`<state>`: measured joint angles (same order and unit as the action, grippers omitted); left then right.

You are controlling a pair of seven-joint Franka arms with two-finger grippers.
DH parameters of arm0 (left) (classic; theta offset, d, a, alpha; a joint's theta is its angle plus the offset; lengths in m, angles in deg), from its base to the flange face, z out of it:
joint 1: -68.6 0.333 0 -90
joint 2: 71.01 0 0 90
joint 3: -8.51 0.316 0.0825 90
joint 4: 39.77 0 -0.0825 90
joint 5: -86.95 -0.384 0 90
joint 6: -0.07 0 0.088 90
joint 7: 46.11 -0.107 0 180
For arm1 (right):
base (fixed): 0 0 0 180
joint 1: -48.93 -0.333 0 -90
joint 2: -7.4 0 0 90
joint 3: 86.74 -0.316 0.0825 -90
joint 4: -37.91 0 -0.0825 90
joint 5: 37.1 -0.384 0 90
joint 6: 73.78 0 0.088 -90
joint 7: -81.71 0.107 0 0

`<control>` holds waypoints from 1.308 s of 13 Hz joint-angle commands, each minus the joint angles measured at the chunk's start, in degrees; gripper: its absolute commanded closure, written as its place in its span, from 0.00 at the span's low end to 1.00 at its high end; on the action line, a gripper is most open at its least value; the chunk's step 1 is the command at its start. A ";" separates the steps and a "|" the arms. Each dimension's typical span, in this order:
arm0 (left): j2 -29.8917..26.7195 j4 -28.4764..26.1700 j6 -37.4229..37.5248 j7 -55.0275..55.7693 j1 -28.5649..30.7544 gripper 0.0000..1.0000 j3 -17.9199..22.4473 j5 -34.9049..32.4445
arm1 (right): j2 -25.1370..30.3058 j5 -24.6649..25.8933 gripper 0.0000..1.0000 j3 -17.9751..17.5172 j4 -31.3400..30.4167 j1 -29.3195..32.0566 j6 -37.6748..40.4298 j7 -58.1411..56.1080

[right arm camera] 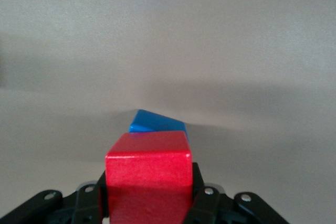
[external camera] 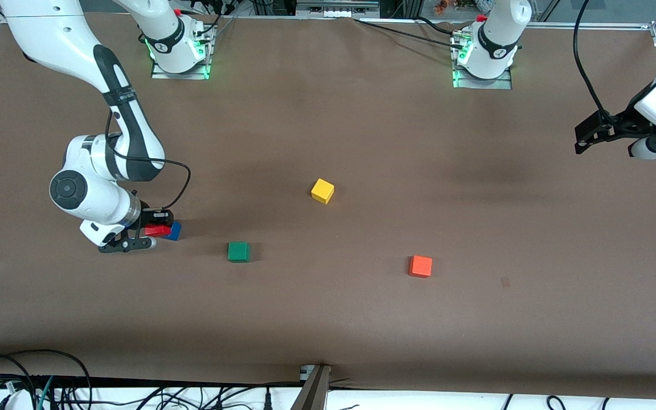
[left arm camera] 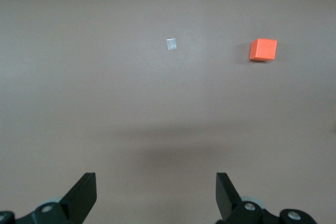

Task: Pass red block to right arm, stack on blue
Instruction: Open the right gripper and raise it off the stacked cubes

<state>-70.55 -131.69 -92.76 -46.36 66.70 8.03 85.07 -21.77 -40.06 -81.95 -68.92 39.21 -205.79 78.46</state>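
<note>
My right gripper [external camera: 154,233] is shut on the red block [external camera: 157,230], low over the table at the right arm's end. The blue cube [external camera: 175,230] lies on the table under the red block and is partly covered by it. In the right wrist view the red block [right arm camera: 148,174] sits between the black fingers [right arm camera: 202,203], with the blue cube [right arm camera: 157,122] just past it, only its top showing. I cannot tell whether the two touch. My left gripper [external camera: 585,136] is open and empty, held up at the left arm's end; it also shows in the left wrist view [left arm camera: 156,192].
A green cube [external camera: 238,251], a yellow cube [external camera: 322,191] and an orange cube [external camera: 421,266] lie apart on the brown table. The left wrist view shows the orange cube [left arm camera: 262,50] and a small bit of tape [left arm camera: 171,44]. Cables hang along the table's near edge.
</note>
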 commanded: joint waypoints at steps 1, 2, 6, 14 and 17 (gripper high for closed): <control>0.68 1.48 1.51 1.13 -1.61 0.00 1.18 1.00 | 0.00 0.94 0.88 -0.13 0.22 0.32 0.08 -0.62; 0.68 1.48 1.51 1.13 -1.87 0.00 1.27 1.00 | -0.09 0.94 0.76 -0.13 0.13 0.32 0.00 -0.62; 0.86 1.57 1.42 0.43 -1.61 0.00 0.74 1.01 | 0.35 0.85 0.00 -0.22 0.22 0.14 0.35 0.35; 3.14 5.15 0.72 1.47 -2.58 0.00 0.65 1.36 | 10.62 0.59 0.00 -0.22 5.12 -0.12 14.21 5.71; 4.11 7.81 0.81 1.22 -2.67 0.00 0.57 2.58 | 11.42 0.76 0.00 0.74 15.73 0.23 20.09 5.18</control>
<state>-68.22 -127.50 -92.89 -45.63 64.61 8.20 85.98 -10.57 -40.06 -81.68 -60.18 39.07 -191.26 82.65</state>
